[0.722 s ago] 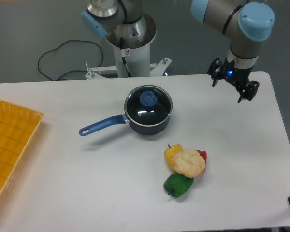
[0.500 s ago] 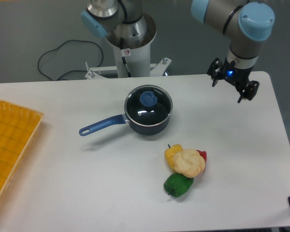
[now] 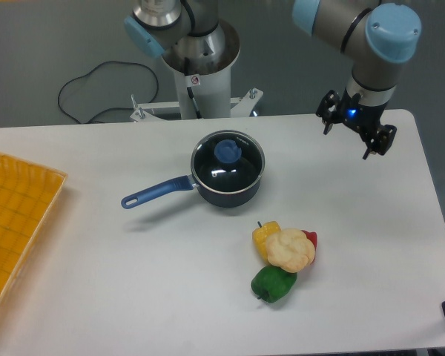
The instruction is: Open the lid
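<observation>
The clear glass lid (image 3: 228, 159) with its blue knob (image 3: 226, 151) rests flat on the dark blue saucepan (image 3: 226, 190), whose long blue handle (image 3: 156, 192) points to the lower left. My gripper (image 3: 348, 141) hangs open above the table's back right part, well to the right of the saucepan, holding nothing. Its two dark fingers (image 3: 326, 124) are spread apart.
A pile of toy vegetables lies in front of the pan: a yellow pepper (image 3: 265, 234), a cream cauliflower-like piece (image 3: 290, 250), a red piece (image 3: 310, 238) and a green pepper (image 3: 273, 283). An orange tray (image 3: 18, 215) sits at the left edge. The robot base (image 3: 200, 67) stands behind the pan.
The gripper has barely moved. The lid and saucepan have not moved.
</observation>
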`<action>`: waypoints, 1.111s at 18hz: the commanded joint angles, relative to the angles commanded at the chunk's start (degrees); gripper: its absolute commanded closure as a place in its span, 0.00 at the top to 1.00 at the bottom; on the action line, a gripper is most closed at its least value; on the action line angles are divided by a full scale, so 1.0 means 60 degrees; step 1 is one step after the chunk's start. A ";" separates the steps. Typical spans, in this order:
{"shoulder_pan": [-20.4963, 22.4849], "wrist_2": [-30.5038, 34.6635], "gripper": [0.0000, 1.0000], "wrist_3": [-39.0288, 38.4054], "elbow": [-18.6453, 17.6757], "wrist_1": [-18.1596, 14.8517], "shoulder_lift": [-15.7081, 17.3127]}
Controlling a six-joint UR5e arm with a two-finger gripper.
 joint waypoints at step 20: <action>-0.1156 -0.0221 1.00 -0.0732 -0.1742 0.0175 0.1259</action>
